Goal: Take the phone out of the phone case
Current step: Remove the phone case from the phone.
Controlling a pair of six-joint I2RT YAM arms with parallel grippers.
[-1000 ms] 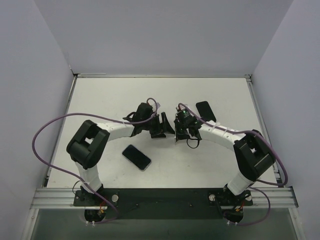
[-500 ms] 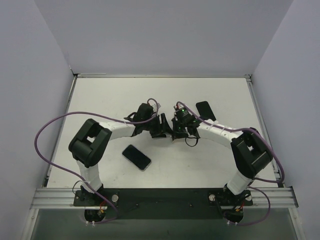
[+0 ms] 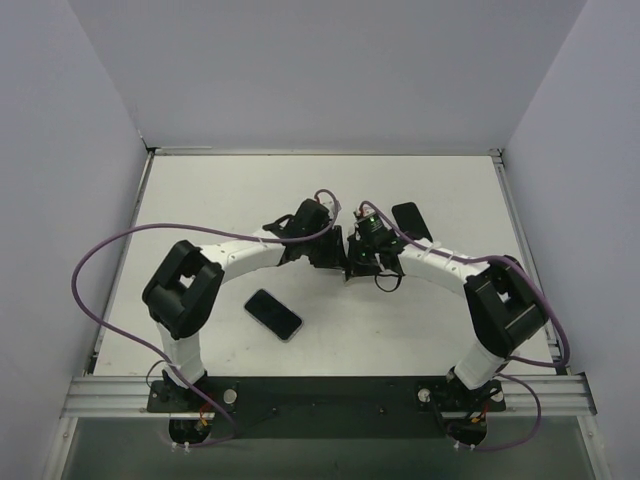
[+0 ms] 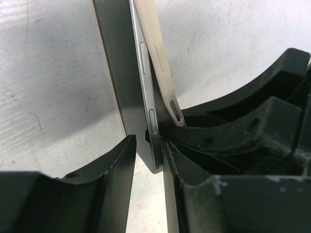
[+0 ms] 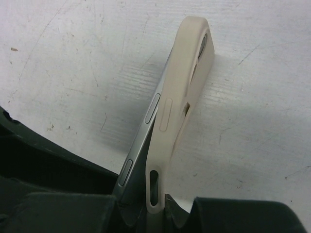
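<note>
The grey-edged phone point(image 4: 146, 73) stands on edge with its cream phone case point(image 4: 160, 63) peeled away from one side. In the right wrist view the case point(image 5: 182, 82) bends off the phone point(image 5: 143, 128), and my right gripper point(image 5: 155, 211) is shut on the case's lower end. My left gripper point(image 4: 148, 145) straddles the phone's corner: one finger point(image 4: 194, 194) touches it, while a strip of table shows between the phone and the other finger. In the top view both grippers, left point(image 3: 333, 255) and right point(image 3: 353, 262), meet mid-table and hide the phone and case.
A dark phone point(image 3: 274, 314) lies flat on the white table point(image 3: 200, 200) in front of the left arm. Another dark flat slab point(image 3: 411, 221) lies behind the right arm. Walls close the table on three sides.
My left gripper has stayed next to the right gripper, and its jaws have narrowed around the phone. The right gripper has shifted slightly left, still holding the case.
</note>
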